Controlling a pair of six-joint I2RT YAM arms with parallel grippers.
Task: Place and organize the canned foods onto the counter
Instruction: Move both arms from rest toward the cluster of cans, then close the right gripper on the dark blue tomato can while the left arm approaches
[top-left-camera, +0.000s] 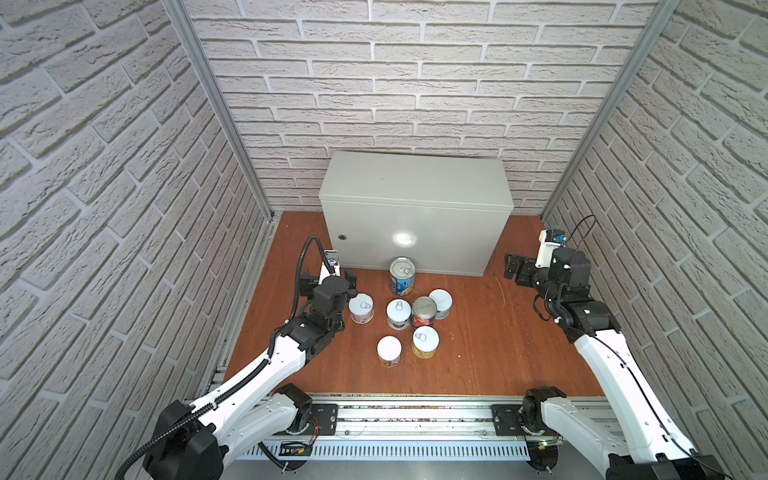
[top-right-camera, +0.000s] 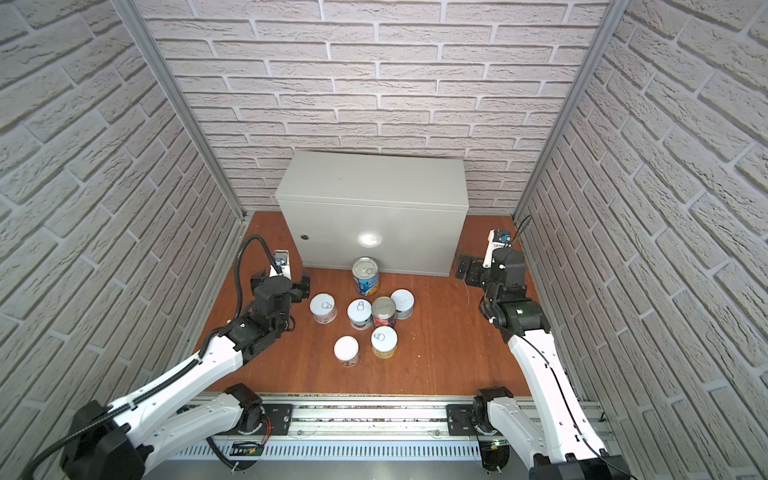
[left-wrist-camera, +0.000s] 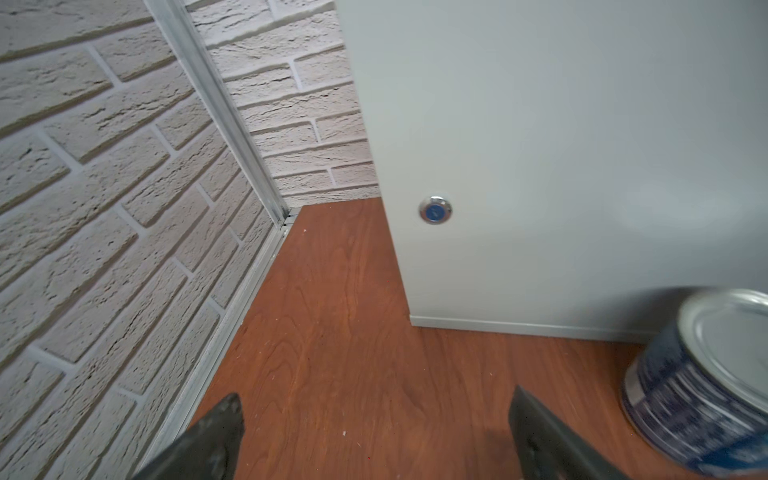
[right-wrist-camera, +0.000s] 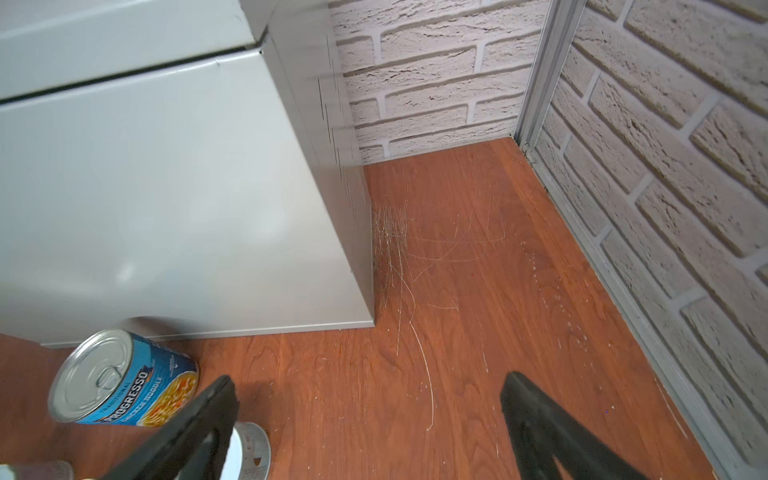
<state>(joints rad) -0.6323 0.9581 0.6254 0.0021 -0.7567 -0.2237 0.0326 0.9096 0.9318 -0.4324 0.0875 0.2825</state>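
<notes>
Several canned foods stand upright in a cluster on the wooden floor in both top views. Among them are a tall blue Progresso can close to the counter's front, a red-labelled can, a yellow can and a pale can. The counter is a light-grey metal box against the back wall. My left gripper is open over bare floor left of the cans, with the blue can off to one side. My right gripper is open beside the counter's right corner, holding nothing.
Brick-patterned walls with aluminium corner posts close in the left, back and right. A round lock sits low on the counter's front. The arms' base rail runs along the front edge. A silver-topped can stands well to the left of the right fingers.
</notes>
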